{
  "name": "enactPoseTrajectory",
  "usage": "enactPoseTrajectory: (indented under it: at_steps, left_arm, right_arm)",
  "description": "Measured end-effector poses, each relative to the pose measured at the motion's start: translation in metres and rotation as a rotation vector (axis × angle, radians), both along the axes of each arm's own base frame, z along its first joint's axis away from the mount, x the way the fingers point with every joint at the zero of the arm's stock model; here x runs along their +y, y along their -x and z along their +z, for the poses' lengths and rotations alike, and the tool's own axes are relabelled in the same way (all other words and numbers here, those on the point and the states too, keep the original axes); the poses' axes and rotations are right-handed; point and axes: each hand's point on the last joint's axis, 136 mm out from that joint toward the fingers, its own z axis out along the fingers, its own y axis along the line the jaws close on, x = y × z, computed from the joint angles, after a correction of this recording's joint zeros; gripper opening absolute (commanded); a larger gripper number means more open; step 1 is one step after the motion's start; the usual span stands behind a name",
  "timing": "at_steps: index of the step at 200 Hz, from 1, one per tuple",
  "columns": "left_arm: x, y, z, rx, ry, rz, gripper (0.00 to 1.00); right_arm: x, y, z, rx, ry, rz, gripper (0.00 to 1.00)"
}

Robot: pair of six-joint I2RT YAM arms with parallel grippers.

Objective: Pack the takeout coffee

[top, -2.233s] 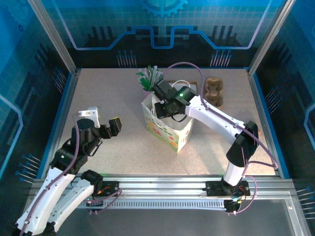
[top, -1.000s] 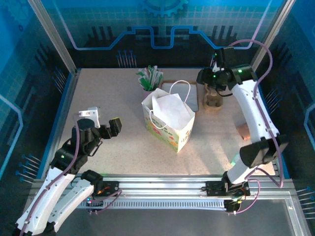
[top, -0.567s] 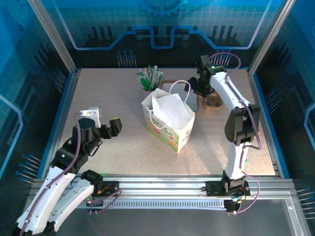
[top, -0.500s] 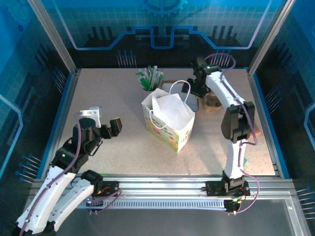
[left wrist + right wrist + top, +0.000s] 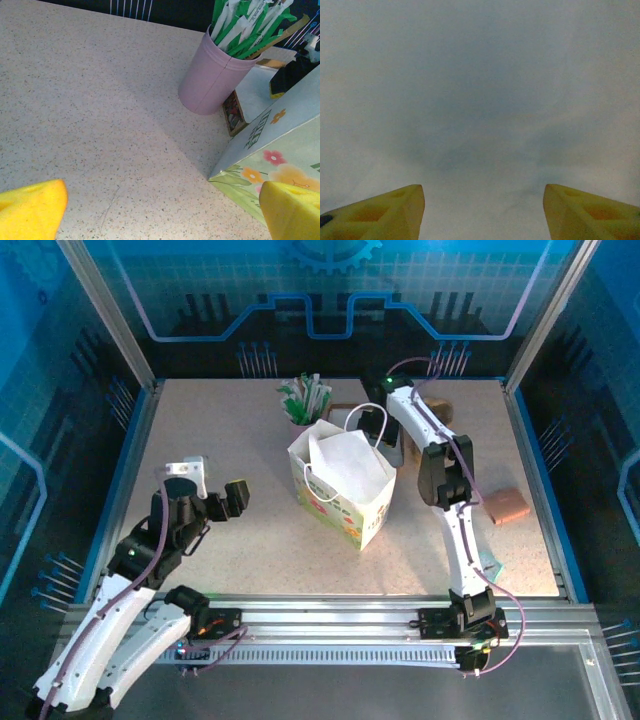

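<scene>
You are looking at a table (image 5: 230,450) showing a matt, speckled, stone-like top. The bag (image 5: 345,510) at its centre is reading as smooth printed paper with a slight sheen. At the bag's eleven o'clock, the pink cup (image 5: 207,82) is looking smooth and matt, its sachets (image 5: 240,22) papery. The left gripper (image 5: 160,212) is wearing matt yellow pads (image 5: 30,210), finely textured. Brushed metal rails (image 5: 330,612) are lining six o'clock.

We see a left arm (image 5: 97,625) and a right arm (image 5: 458,537) with white shells, black joints and trailing purple cables (image 5: 153,545). The fingertips (image 5: 30,210) are yellow wedges.
</scene>
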Motion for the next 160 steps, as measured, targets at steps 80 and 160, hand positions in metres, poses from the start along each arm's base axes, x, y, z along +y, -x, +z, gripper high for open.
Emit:
enactPoseTrajectory:
  at_steps: [80,160]
  left_arm:
    - [-0.001,-0.001,-0.003,0.010,-0.004,0.000,0.99]
    - [-0.001,-0.002,-0.004,0.018,-0.007,0.000,0.99]
  right_arm:
    - [-0.003,-0.002,-0.022,0.052,0.042,-0.002,0.31]
    - [-0.004,-0.004,-0.017,0.050,0.008,-0.004,0.03]
